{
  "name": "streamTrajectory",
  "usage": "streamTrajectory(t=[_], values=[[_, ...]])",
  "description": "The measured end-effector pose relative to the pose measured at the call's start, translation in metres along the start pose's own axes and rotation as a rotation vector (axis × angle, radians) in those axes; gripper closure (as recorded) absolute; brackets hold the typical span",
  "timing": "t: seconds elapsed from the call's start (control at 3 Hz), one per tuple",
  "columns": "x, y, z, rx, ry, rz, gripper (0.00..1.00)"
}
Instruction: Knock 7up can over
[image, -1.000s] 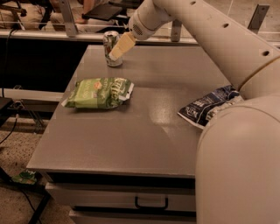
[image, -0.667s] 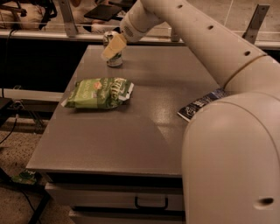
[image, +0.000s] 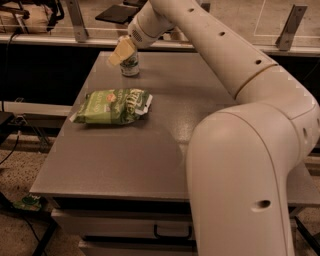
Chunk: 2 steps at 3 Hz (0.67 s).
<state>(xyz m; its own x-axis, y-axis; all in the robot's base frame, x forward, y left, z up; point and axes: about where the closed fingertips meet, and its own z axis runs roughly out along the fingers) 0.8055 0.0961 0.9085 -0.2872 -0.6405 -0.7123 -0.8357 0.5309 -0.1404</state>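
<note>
— Looking for the gripper (image: 122, 52). Spotted anywhere?

— Up at the far left of the bench (image: 170, 107), at the end of the pale arm (image: 225, 55) reaching across from the near right. Tan in colour, slanting down toward the left.

— Open or closed? Holding something?

— Cannot tell how far open. Not holding anything.

— And the can (image: 130, 67)?

— Standing upright close to the far left corner of the bench. Sitting right behind the gripper and slightly to its right. Covered by the gripper across the upper left, with the top rim mostly hidden. Lower part in plain sight, silvery-white with green on the label.

— Touching the gripper, or just behind it?

— Hard to say. Overlapping from this angle, at the very least.

— Anything else on the bench?

— A green chip bag (image: 112, 106), lying flat. Nearer than the can, on the left half of the bench. Apart from both can and gripper.
</note>
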Motion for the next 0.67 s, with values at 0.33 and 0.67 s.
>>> streamTrajectory(t=[0.33, 0.67], values=[[-0.0042, 0.0003, 0.0059, -0.015, -0.008, 0.007, 0.26], [-0.0046, -0.0037, 0.0078, -0.020, -0.013, 0.025, 0.50]])
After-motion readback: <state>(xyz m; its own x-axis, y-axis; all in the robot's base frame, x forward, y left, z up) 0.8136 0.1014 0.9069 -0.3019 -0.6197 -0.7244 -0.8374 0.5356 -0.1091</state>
